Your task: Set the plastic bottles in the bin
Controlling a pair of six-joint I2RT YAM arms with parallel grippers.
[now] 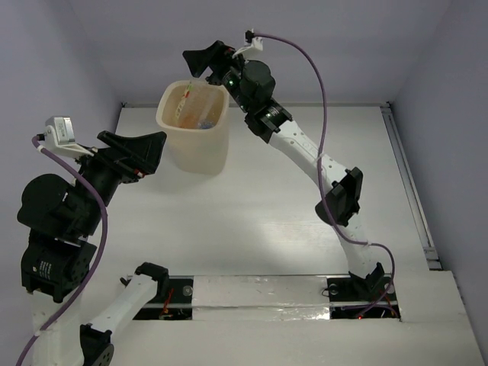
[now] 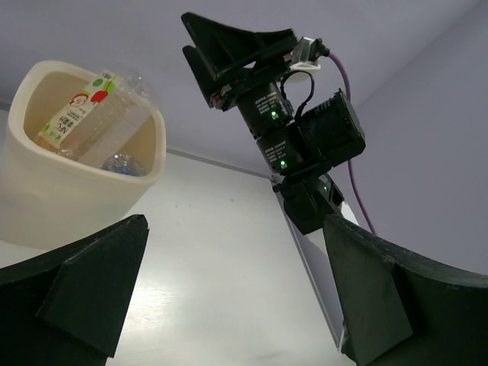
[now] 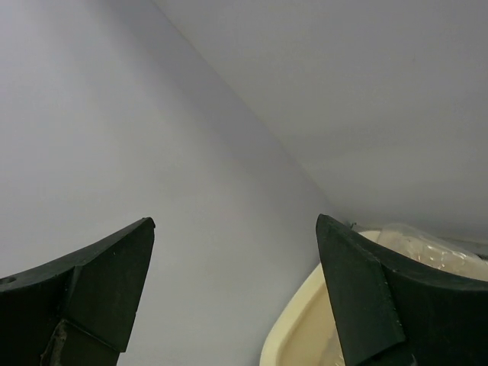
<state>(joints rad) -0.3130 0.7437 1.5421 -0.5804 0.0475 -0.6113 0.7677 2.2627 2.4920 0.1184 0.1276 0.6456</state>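
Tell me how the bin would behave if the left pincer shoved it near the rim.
The bin probably tips rather than slides, since it is tall and tapers to a narrower base. It likely feels light, being plastic and holding only a few bottles. Its smooth wall may be slippery to push.

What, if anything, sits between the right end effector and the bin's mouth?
Nothing visible does. The right end effector is open above the bin's far rim, and the bin's mouth is uncovered, with bottles inside.
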